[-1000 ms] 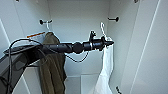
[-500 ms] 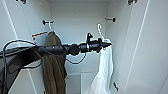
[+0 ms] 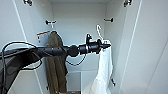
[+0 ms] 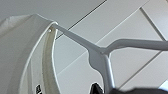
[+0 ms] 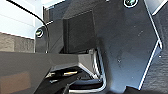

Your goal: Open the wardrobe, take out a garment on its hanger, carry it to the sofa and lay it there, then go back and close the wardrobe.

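The wardrobe (image 3: 77, 22) stands open in front of me, its white inside showing. My left arm reaches in from the left, and my left gripper (image 3: 108, 46) is shut on the hanger (image 3: 99, 30) at the shoulder of the garment (image 3: 103, 67). This white T-shirt hangs down on the right side of the wardrobe. The hanger's curved hook stands up in the air, below and left of the right side hook (image 3: 109, 19). The left wrist view shows the white hanger (image 4: 100, 53) close up, its stem running down to the gripper, with the garment's (image 4: 20, 50) collar beside it.
A long olive-brown coat (image 3: 56, 65) hangs from the left side hook (image 3: 50, 22), just behind my left arm. The open right door (image 3: 150, 50) and left door (image 3: 12, 25) flank the opening. The right wrist view shows dark robot parts.
The T-shirt has swung a little and now hangs narrower beneath the gripper. The arm has barely shifted and stays on the hanger.
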